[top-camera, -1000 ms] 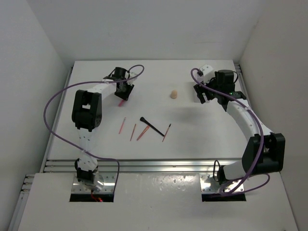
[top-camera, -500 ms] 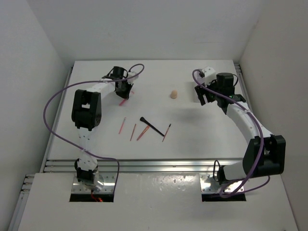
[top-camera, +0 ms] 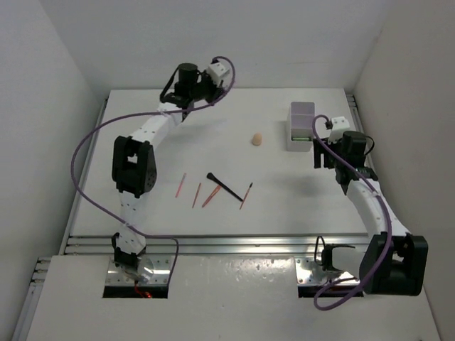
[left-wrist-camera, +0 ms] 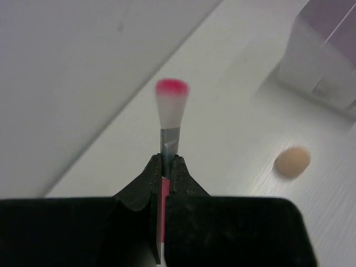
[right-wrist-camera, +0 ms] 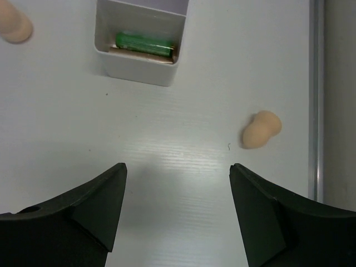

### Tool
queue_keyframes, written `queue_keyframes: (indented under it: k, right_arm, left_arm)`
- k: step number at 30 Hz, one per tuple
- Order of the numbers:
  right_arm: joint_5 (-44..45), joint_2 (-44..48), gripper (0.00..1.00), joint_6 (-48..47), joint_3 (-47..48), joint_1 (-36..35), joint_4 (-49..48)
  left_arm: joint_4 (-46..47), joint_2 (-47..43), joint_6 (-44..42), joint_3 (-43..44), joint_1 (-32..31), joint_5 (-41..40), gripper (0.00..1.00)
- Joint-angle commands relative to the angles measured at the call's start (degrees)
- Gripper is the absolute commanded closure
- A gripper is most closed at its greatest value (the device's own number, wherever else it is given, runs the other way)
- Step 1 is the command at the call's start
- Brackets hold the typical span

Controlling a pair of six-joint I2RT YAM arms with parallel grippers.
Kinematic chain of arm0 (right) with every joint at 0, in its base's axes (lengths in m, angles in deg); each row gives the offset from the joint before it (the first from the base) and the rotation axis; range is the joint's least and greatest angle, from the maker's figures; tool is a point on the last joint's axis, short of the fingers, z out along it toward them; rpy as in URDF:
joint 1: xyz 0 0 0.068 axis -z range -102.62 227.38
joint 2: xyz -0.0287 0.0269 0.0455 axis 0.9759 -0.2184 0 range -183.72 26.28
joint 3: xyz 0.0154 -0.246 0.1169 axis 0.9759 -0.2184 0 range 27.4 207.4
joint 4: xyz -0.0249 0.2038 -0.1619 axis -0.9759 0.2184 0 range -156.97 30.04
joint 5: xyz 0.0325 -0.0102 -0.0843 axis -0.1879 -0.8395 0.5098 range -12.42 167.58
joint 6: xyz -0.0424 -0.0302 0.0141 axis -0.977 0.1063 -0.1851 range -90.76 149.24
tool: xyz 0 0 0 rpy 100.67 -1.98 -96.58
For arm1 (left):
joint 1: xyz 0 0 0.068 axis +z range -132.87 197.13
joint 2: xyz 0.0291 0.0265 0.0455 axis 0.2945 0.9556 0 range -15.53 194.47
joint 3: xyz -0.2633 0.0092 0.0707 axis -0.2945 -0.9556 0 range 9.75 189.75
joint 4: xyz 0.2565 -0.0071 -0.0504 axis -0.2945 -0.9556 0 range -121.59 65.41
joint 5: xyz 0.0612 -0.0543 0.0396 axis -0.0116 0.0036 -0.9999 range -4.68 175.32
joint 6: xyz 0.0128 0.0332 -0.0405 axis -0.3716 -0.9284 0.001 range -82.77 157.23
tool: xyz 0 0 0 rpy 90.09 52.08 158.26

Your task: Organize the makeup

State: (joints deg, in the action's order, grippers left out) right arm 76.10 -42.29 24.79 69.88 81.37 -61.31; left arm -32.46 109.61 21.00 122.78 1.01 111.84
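- Overhead, the box (top-camera: 301, 126) stands at the far right of the table (top-camera: 284, 206).
- A sponge (top-camera: 257, 138) lies left of the box and apart from it.
- Nearer than the box and to its left, a black brush (top-camera: 224, 186) lies among four thin pencils (top-camera: 196, 195) in a loose row.
- The left gripper (top-camera: 201, 80) is raised at the far edge, well left of the box; its grip cannot be read from here.
- The right gripper (top-camera: 325, 158) hangs just near and right of the box.
- From the left wrist, the left gripper (left-wrist-camera: 167, 164) is pinched tight on the pink handle of a pink-tipped brush (left-wrist-camera: 171, 108), bristles pointing away.
- The sponge (left-wrist-camera: 292, 161) sits on the table to the right, and the box (left-wrist-camera: 325, 67) shows blurred beyond it.
- From the right wrist, the right gripper (right-wrist-camera: 178, 183) is spread wide and holds nothing.
- Ahead of it, the box (right-wrist-camera: 139, 69) has a green tube (right-wrist-camera: 146, 44) lying in its open compartment.
- A second sponge (right-wrist-camera: 261, 129) lies right of the box, apart from it.
- The first sponge (right-wrist-camera: 14, 25) shows at the left edge.
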Motion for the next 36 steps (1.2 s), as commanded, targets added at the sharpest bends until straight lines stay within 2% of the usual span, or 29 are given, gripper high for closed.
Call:
queue_keyframes:
  k: [1, 3, 5, 6, 9, 12, 15, 19, 26, 32, 36]
  right_arm:
    - [2.44, 4.59, 0.26, 4.00, -3.62, 2.59, -4.06]
    - [2.62, 6.26, 0.27, 6.64, -5.73, 3.83, -4.50]
    - [2.53, 7.14, 0.28, 9.09, -6.62, 4.45, -4.16]
    - [2.36, 7.40, 0.28, 9.80, -7.23, 4.45, -3.81]
    - [1.74, 8.80, 0.28, 10.25, -6.88, 4.71, -1.96]
    - [0.44, 10.21, 0.28, 9.11, -6.71, 4.89, 0.32]
    - [-0.98, 11.35, 0.28, 7.53, -5.92, 5.24, 3.48]
    - [-3.61, 12.33, 0.28, 5.08, -6.00, 6.47, 6.30]
    - [-8.18, 9.95, 0.28, 2.16, -6.09, 10.94, 4.90]
    - [-9.15, 10.13, 0.28, 2.95, -7.67, 12.44, 1.12]
    - [-10.21, 10.48, 0.28, 3.04, -7.41, 12.97, 0.68]
  left_arm:
    - [24.54, -1.84, 5.75, 1.31, -6.72, 4.15, 1.00]
    - [36.02, 1.23, 10.40, 2.62, -9.18, 4.15, 1.00]
    - [43.96, 5.00, 13.66, 3.33, -10.77, 1.96, 1.00]
    - [51.14, 6.50, 16.81, 4.47, -12.25, -0.57, 1.00]
    - [61.54, 12.99, 20.43, 8.67, -15.16, -3.75, 1.00]
    - [66.83, 18.28, 22.29, 12.99, -16.92, -7.79, 1.00]
    - [69.48, 24.26, 24.57, 16.60, -19.29, -11.05, 1.00]
    - [74.13, 27.52, 25.19, 16.08, -22.45, -13.16, 1.00]
    - [76.08, 33.76, 25.72, 21.78, -24.92, -13.69, 1.00]
    - [75.56, 36.66, 27.83, 21.97, -26.06, -13.69, 1.00]
    - [75.56, 40.69, 26.43, 24.24, -27.29, -18.07, 1.00]
